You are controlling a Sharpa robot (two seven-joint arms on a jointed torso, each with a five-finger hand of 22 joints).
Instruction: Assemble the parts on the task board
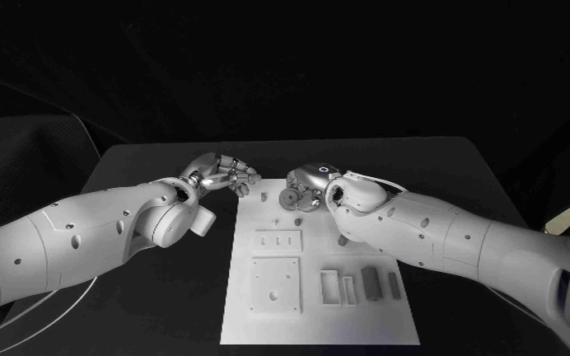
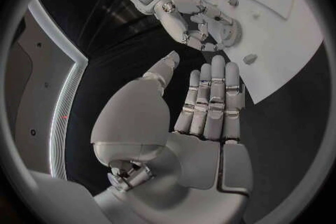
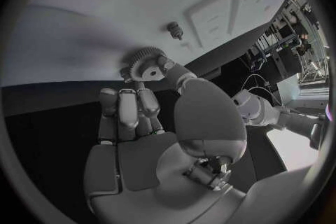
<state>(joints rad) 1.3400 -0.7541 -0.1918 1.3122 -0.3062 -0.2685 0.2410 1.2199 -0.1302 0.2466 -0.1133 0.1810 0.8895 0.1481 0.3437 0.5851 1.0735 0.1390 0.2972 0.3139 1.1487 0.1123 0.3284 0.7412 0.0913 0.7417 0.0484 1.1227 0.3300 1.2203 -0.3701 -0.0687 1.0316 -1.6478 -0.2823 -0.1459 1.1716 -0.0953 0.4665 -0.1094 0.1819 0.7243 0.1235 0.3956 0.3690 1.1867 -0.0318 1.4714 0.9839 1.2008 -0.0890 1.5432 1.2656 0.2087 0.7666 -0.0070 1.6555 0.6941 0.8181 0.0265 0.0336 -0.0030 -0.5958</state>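
- Both hands crowd the task board (image 1: pixel 319 323) far edge: left hand (image 1: pixel 222 175) just off its far-left corner, right hand (image 1: pixel 306 187) over it, holding a gear (image 1: pixel 289 198).
- Near half carries low blocks (image 1: pixel 368 283); open space above.

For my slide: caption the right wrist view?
Right hand pinches a gear at the task board edge.

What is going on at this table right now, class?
A two-armed robot is assembling parts on a white task board. Its right hand holds a small gear at the board's far end, just above the surface. The left hand hovers beside the board with fingers extended, holding nothing. Other small parts lie on the board nearer the robot, apparently still to be placed.
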